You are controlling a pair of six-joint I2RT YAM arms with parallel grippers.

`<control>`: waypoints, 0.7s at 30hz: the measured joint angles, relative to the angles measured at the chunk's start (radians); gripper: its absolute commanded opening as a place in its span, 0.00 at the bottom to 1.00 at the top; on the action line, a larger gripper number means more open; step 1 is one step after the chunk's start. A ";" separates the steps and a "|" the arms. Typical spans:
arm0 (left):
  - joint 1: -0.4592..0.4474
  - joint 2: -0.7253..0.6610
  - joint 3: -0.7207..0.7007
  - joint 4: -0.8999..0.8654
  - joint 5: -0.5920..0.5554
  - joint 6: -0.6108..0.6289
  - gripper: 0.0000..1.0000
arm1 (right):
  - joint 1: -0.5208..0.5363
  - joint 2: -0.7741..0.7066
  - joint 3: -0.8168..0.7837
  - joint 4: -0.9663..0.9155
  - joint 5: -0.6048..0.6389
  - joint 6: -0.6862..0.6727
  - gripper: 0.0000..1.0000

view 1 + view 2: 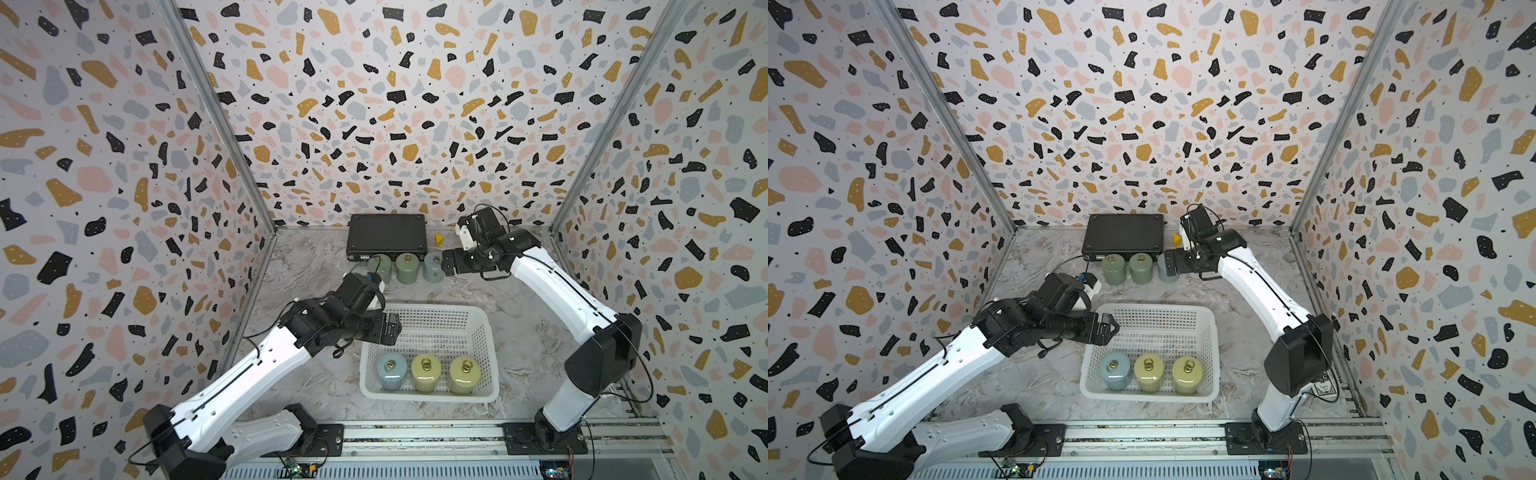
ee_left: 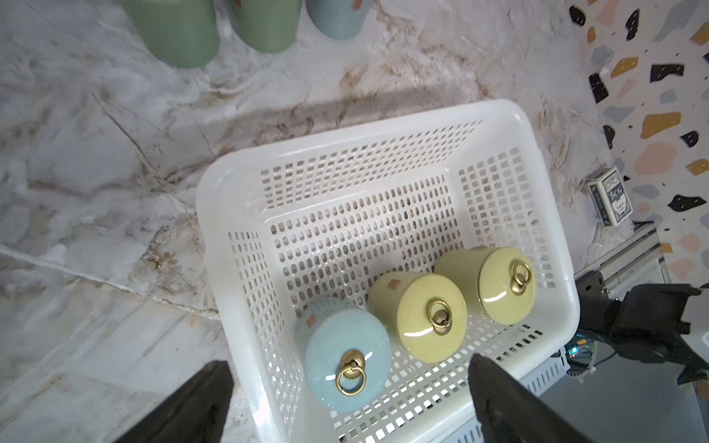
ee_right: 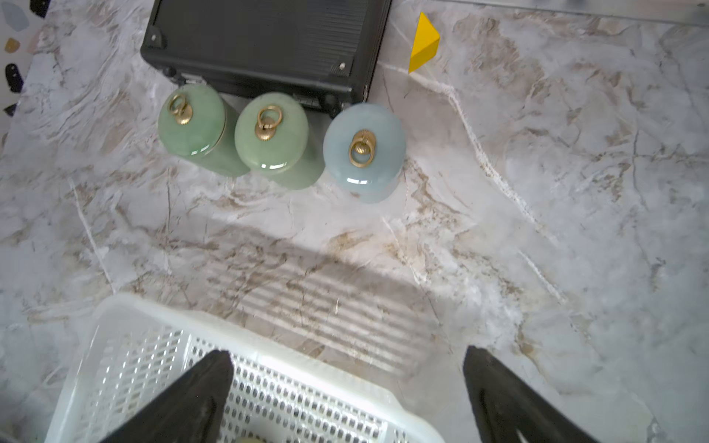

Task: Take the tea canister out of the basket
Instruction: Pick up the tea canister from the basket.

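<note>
My left fingers [image 2: 498, 402] hang wide open and empty over the far left corner of the basket [image 2: 356, 140]. The blue canister [image 2: 345, 356] stands upright in the front row below them, axis vertical, with two yellow canisters [image 2: 426, 318] alongside. My right fingers [image 3: 195, 399], also spread and empty, sit well off by the canister row [image 3: 270, 134] on the bench [image 3: 537, 230], so left is nearer.

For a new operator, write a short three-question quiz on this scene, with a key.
1. How many round lidded canisters stand in the white perforated plastic basket?
2. True or false: the left end effector and the right end effector are both open and empty.
3. Which canister colour is found only outside the basket? A) pale blue B) yellow C) green
Key: 1) three, one pale blue canister and two yellow canisters; 2) true; 3) C.
</note>
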 measured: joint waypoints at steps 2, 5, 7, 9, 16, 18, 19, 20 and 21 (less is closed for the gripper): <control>0.000 0.013 -0.024 -0.005 0.023 0.003 1.00 | 0.016 -0.073 -0.079 0.001 -0.025 0.000 0.99; 0.000 0.022 -0.059 -0.014 0.055 0.006 0.97 | 0.047 -0.182 -0.186 -0.002 -0.063 0.002 0.99; -0.002 0.022 -0.081 -0.017 0.072 0.006 0.95 | 0.068 -0.251 -0.243 -0.005 -0.090 0.008 0.99; -0.008 0.022 -0.105 -0.016 0.086 0.006 0.95 | 0.094 -0.309 -0.286 -0.008 -0.111 0.013 0.99; -0.067 0.023 -0.196 -0.010 0.109 -0.003 0.88 | 0.193 -0.477 -0.407 -0.021 -0.166 0.059 0.99; -0.080 0.029 -0.209 -0.007 0.109 -0.005 0.87 | 0.217 -0.501 -0.424 -0.028 -0.170 0.073 0.99; -0.085 0.035 -0.211 -0.005 0.109 -0.005 0.87 | 0.226 -0.508 -0.429 -0.031 -0.172 0.079 0.99; -0.092 0.041 -0.213 -0.002 0.109 -0.005 0.87 | 0.235 -0.513 -0.433 -0.035 -0.172 0.084 0.99; -0.097 0.046 -0.216 0.003 0.108 -0.005 0.87 | 0.241 -0.515 -0.435 -0.039 -0.172 0.088 0.99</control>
